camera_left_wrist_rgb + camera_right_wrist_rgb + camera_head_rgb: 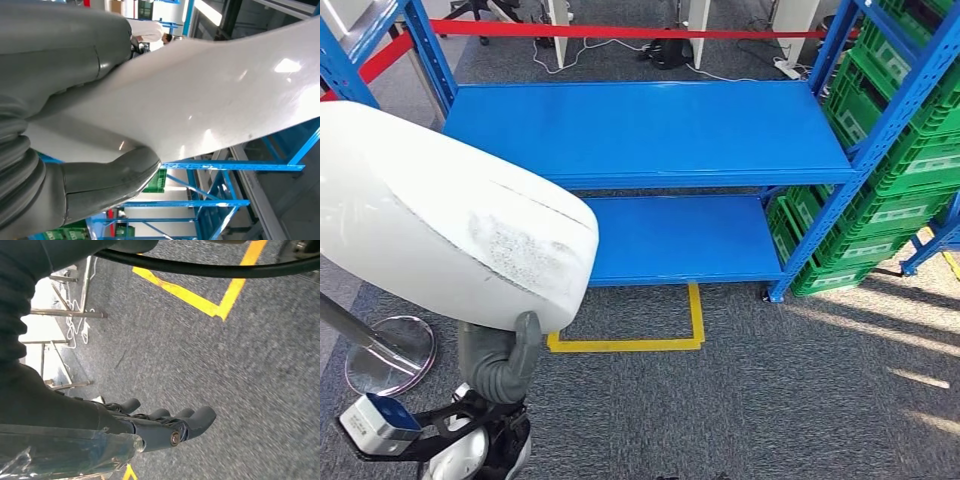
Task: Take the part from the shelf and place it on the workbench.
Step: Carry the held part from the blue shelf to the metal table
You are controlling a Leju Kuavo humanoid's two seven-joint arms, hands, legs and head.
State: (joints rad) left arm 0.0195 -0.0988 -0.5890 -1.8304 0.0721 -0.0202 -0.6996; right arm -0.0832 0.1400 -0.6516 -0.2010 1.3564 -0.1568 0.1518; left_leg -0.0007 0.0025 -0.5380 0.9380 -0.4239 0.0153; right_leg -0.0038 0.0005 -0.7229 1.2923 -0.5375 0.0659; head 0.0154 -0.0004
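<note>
Item: large white curved glossy panel part, held off the shelf at the robot's left, gripped from beneath by the left hand, with a grey thumb on one face and a finger on the other. Right hand hung over grey carpet, fingers apart and slightly curled, holding nothing. Surroundings: blue metal shelf ahead, green plastic crates at right, yellow floor tape in front.
</note>
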